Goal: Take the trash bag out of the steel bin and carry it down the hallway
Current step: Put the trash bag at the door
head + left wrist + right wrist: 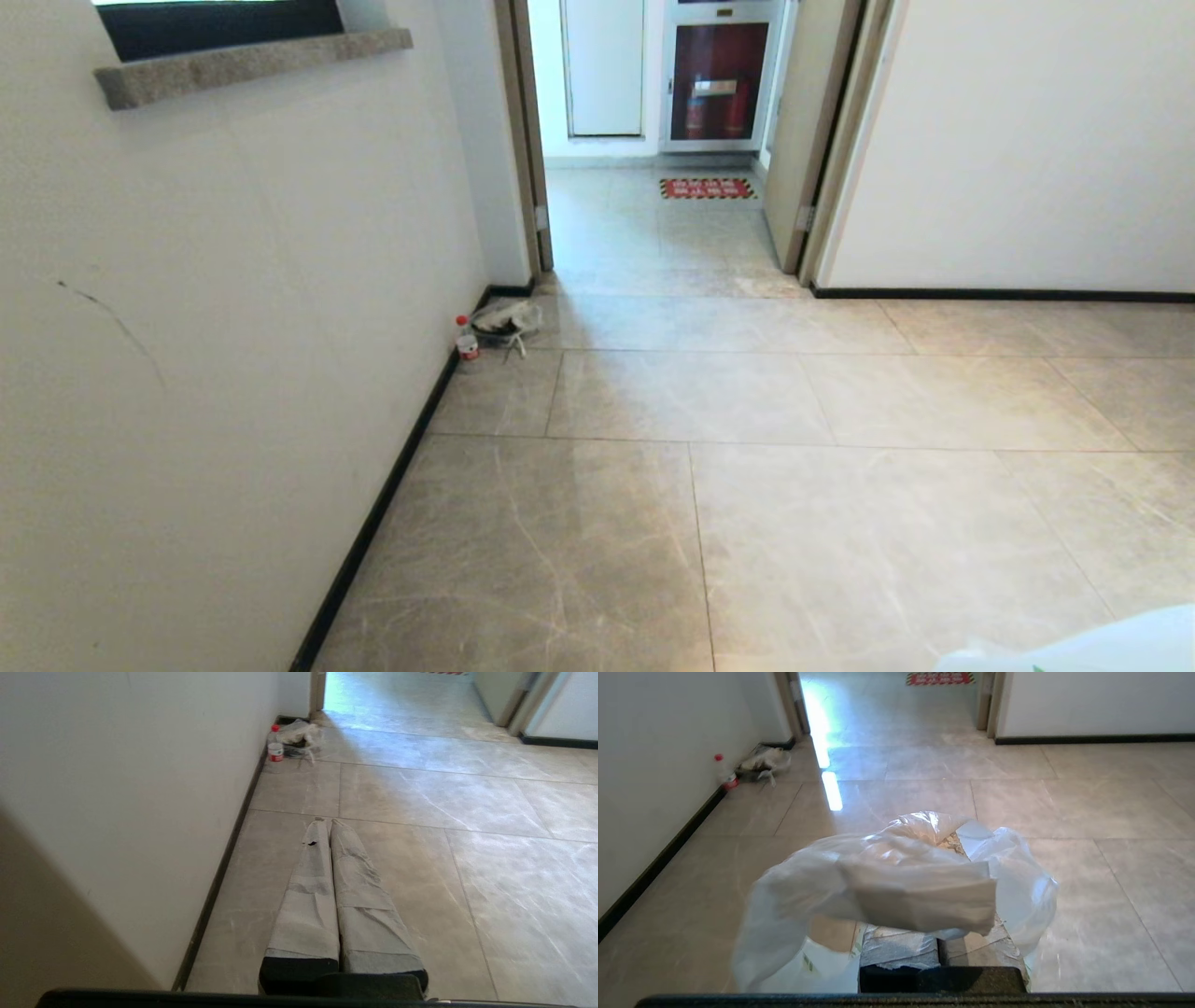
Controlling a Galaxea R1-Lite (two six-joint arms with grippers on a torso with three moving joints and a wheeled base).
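Glossy grey-beige marble-look floor tiles point(747, 523) running the length of the hallway point(653, 392), edged by a dark baseboard point(373, 523). Against the left wall near the doorway, a small bottle point(466, 337) with a red cap, standing upright, just beside a see-through bag point(507, 320) with dark contents. Beyond the doorway, a red floor mat point(707, 188) lying flat.

White trash bag point(896, 882), grey-beige marbled hallway point(747, 523) tiles.

A bottle point(466, 338) stands on the floor point(747, 523) against the left wall point(233, 327), a bag point(509, 320) just beside it, before the doorway point(653, 140).
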